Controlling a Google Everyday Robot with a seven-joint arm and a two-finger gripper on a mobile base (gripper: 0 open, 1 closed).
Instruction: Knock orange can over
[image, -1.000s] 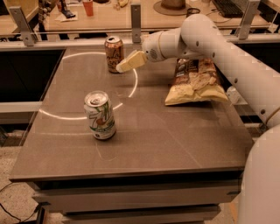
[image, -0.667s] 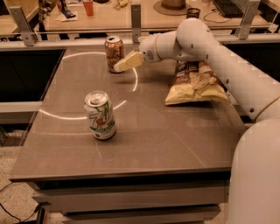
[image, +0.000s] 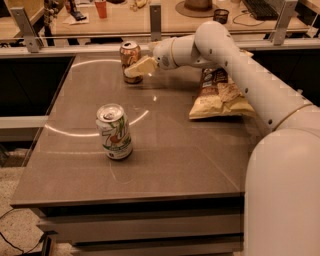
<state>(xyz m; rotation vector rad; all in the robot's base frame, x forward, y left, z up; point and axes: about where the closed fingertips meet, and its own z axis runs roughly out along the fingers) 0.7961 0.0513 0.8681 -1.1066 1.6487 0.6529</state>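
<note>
The orange can (image: 129, 59) stands upright near the far edge of the table, left of centre, its silver top showing. My gripper (image: 139, 67) reaches in from the right on the white arm, and its pale fingertips touch or overlap the can's right side at mid height. The lower right part of the can is hidden behind the fingers.
A white-and-green 7UP can (image: 114, 131) stands upright nearer the front, left of centre. A chip bag (image: 220, 95) lies at the right under my arm. The grey table (image: 165, 165) has a rail along its far edge, with a desk behind.
My gripper stays at the orange can's right side and has moved in closer. The orange can still stands upright.
</note>
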